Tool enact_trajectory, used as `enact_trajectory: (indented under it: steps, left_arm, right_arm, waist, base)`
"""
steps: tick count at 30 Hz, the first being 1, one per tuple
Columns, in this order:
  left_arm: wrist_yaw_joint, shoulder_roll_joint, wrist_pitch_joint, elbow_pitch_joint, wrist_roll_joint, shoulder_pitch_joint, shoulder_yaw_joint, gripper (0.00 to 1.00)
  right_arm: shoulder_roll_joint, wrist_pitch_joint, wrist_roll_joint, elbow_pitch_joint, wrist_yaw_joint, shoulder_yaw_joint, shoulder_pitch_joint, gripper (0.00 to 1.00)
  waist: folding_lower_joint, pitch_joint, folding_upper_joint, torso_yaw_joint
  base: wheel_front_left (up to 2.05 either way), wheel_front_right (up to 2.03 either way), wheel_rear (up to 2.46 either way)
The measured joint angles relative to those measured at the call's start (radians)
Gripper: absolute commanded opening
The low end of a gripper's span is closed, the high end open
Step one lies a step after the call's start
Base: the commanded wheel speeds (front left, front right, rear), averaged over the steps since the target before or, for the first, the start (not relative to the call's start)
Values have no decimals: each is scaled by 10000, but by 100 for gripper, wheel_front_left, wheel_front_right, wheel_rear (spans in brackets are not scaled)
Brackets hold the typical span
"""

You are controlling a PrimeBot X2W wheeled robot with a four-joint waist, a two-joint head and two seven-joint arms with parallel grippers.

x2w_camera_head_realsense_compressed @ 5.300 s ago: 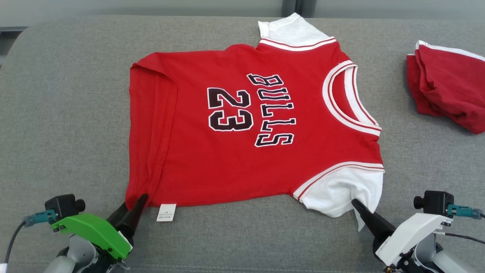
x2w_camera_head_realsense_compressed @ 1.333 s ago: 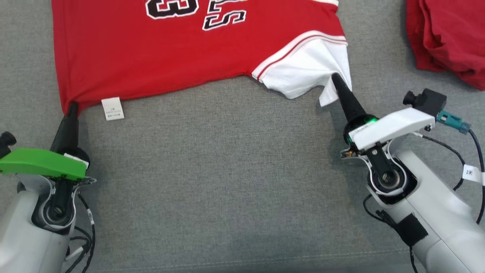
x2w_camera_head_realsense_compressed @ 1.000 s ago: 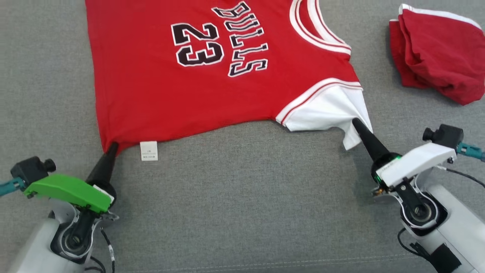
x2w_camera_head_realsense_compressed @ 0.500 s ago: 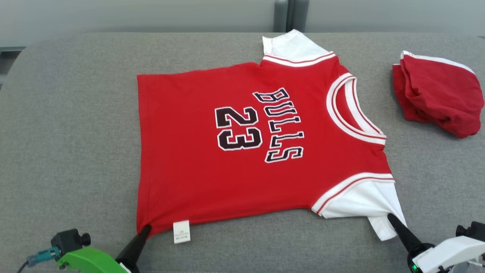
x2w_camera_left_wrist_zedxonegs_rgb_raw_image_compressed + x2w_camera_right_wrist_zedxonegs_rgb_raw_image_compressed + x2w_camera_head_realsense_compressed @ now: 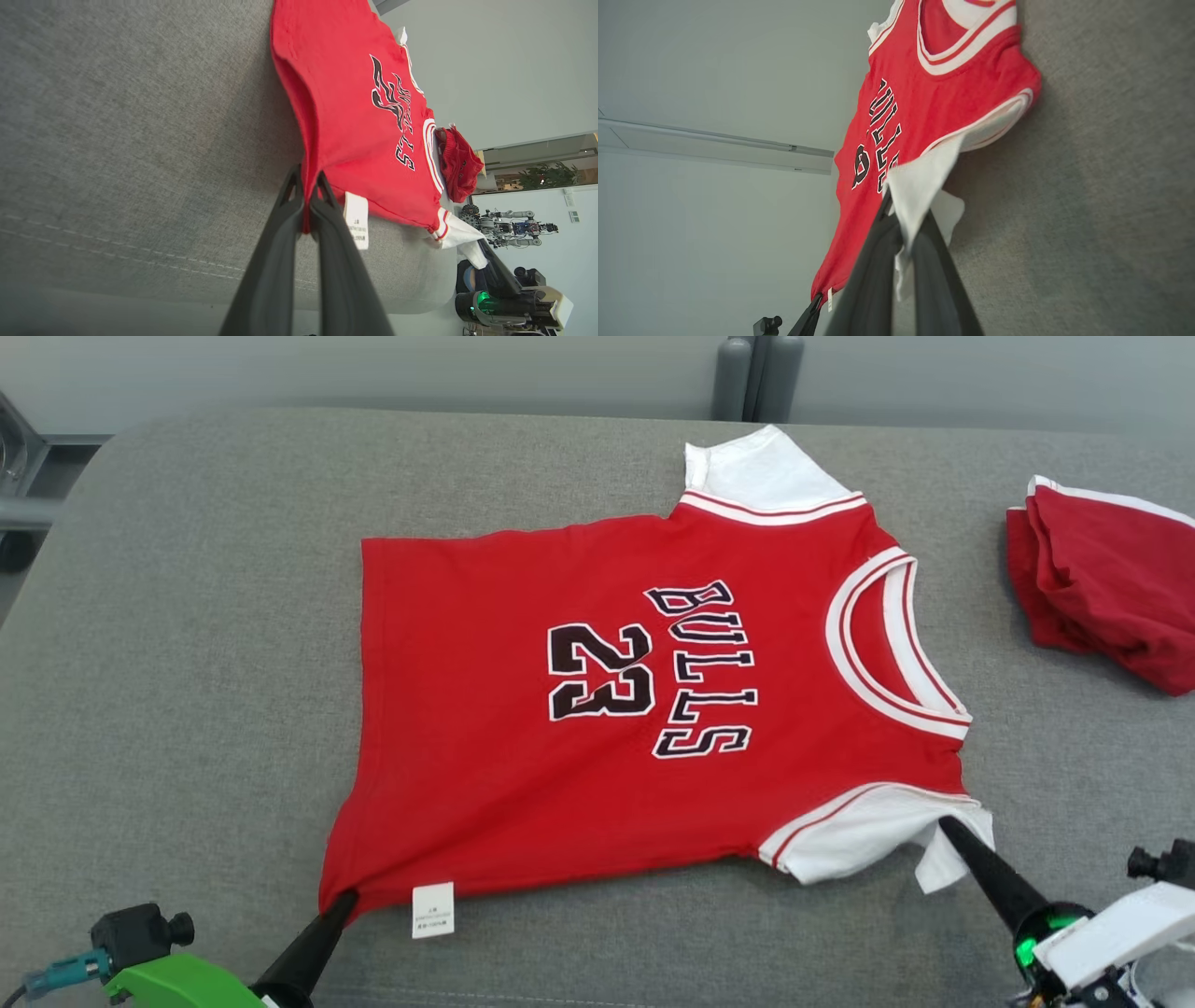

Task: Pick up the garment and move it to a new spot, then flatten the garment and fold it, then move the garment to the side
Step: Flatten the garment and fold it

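Observation:
A red "BULLS 23" jersey (image 5: 607, 709) with white sleeves lies spread on the grey cushion (image 5: 187, 663), neck to the right. My left gripper (image 5: 344, 899) is shut on its near-left hem corner, beside a white care label (image 5: 433, 909); the left wrist view shows red fabric (image 5: 355, 107) pinched between the fingers (image 5: 306, 186). At the near right, my right gripper (image 5: 948, 826) is shut on the edge of the white sleeve (image 5: 868, 840). In the right wrist view the white sleeve cloth (image 5: 920, 191) hangs from the fingers (image 5: 906, 219) and the jersey body (image 5: 906, 116) stretches away.
A second red garment (image 5: 1111, 588), crumpled with white trim, lies at the cushion's right side. The cushion's far edge meets a grey wall (image 5: 467, 373). Bare cushion spreads left of the jersey and along the near edge.
The head camera tilted down and back up across these frames. The jersey's earlier left-side fold has flattened. Over the last half second both grippers keep their corners; the near hem and sleeve are slightly lifted.

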Motion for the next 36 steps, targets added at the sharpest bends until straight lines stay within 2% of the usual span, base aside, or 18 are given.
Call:
enact_trajectory:
  steps: [10, 14, 17, 24, 34, 35, 36]
  left_arm:
    - [84, 479, 1200, -1009, -67, -1012, -73, 0]
    - [288, 704, 1743, -1254, -370, -1636, 52, 0]
    - [546, 754, 2044, -1231, -614, -2157, 188, 0]
    - [974, 899, 2564, -869, -663, -3131, 257, 0]
    - [1152, 594, 2800, -366, -667, -3644, 151, 0]
    - [1166, 589, 2792, -274, -665, -3665, 167, 4]
    - [1244, 577, 2763, -209, -663, -3665, 184, 28]
  right_arm:
    - [-926, 608, -40, -1108, -29, -644, -1666, 0]
    - [-1120, 905, -130, -1131, -378, -725, -2360, 0]
    - [-1126, 1087, -199, -1007, -675, -688, -2811, 0]
    - [-750, 1659, -504, -583, -1062, -178, -3823, 0]
    - [-491, 1898, -698, 251, -1273, 82, -4287, 0]
    - [-491, 1906, -821, 355, -1335, 100, -4338, 21]
    - [-497, 1900, -909, 424, -1340, 94, -4387, 61]
  waist:
    - [0, 983, 0, -39]
    - [0, 1454, -1, -22]
    - [0, 1785, 0, 9]
    - [0, 2460, 0, 85]
    - [0, 2590, 0, 3]
    - [1, 2572, 0, -8]
    - [0, 2559, 0, -23]
  base:
    - [0, 0, 0]
    - [0, 0, 0]
    - [0, 0, 0]
    - [0, 0, 0]
    - [0, 0, 0]
    - [0, 0, 0]
    - [0, 0, 0]
